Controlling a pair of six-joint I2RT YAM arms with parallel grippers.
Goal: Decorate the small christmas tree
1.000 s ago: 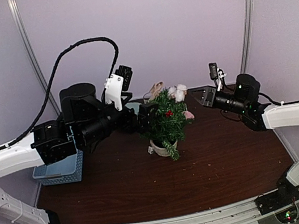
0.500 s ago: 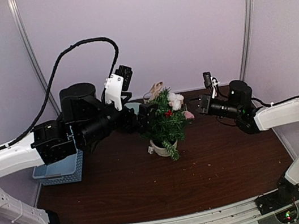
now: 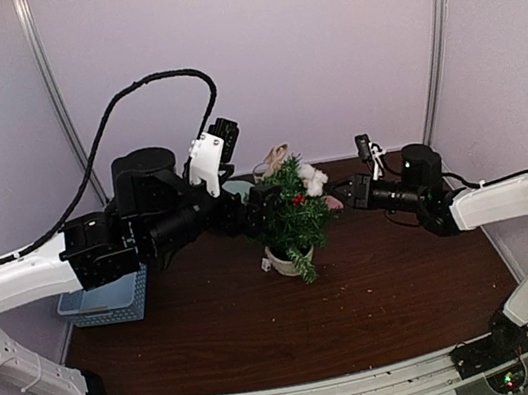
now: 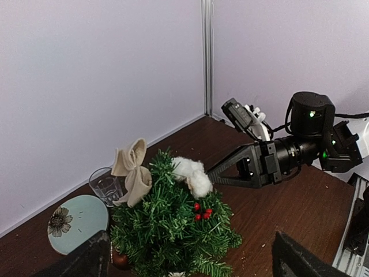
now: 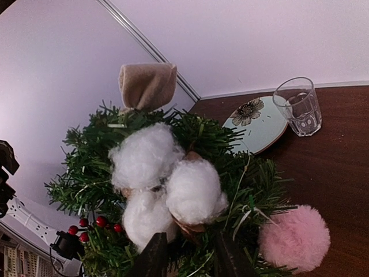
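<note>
Right gripper [image 5: 190, 254] parted just below cotton sprig [image 5: 193, 190] seated in the small christmas tree [image 5: 81, 173]; move in and close on the cotton, avoid snagging needles. Left gripper [image 4: 193, 257] wide apart, empty.

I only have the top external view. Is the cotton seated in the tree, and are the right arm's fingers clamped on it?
Observer: In the right wrist view, the right fingers stand parted just below the white cotton cluster, which sits among the upper branches of the small christmas tree.
Operator: Anything hidden behind the tree?
Observer: A clear glass cup stands beside a pale blue flower plate.
Operator: And the left arm?
Observer: The left fingers are spread wide, with the tree between them in the left wrist view.
</note>
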